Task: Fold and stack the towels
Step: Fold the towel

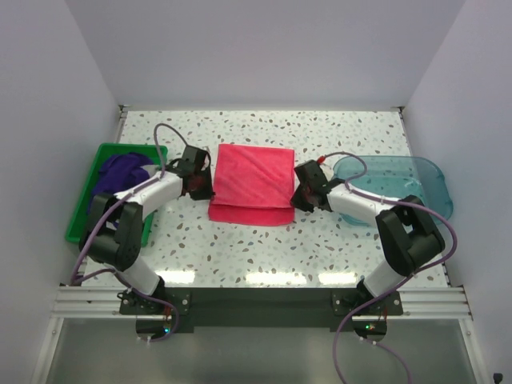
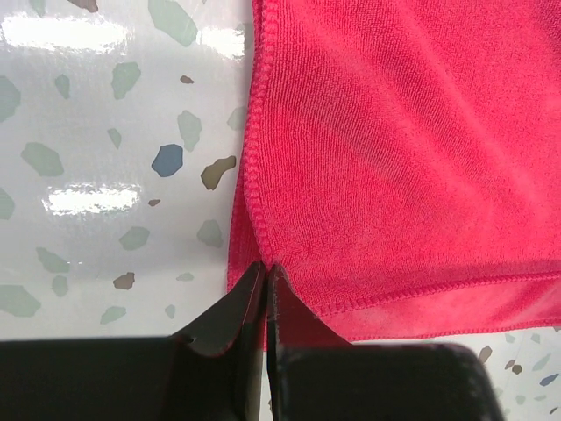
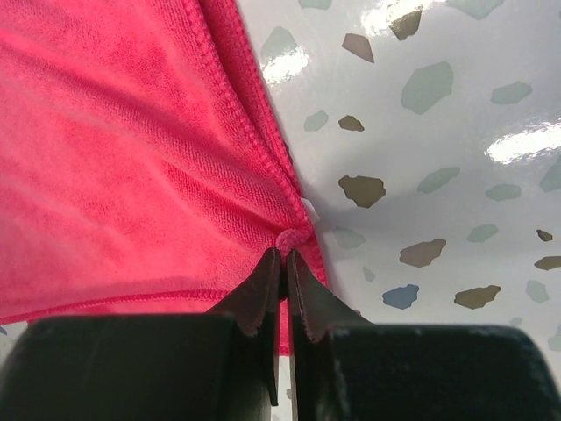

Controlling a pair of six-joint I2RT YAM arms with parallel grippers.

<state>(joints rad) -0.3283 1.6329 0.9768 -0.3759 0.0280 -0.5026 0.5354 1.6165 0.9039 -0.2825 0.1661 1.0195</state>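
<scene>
A hot pink towel (image 1: 252, 182) lies folded once in the middle of the table, its lower layer showing along the near edge. My left gripper (image 1: 200, 188) is shut on the towel's left hem (image 2: 256, 224); the jaws pinch the top layer's edge there. On the opposite side my right gripper (image 1: 304, 198) is shut on the right hem (image 3: 294, 237), which bunches into a small knot between the tips. A dark purple towel (image 1: 124, 170) lies crumpled in the green bin.
The green plastic bin (image 1: 88, 200) stands at the left edge of the table. A translucent teal tray (image 1: 416, 180) sits at the right, behind my right arm. White walls close in the table on three sides.
</scene>
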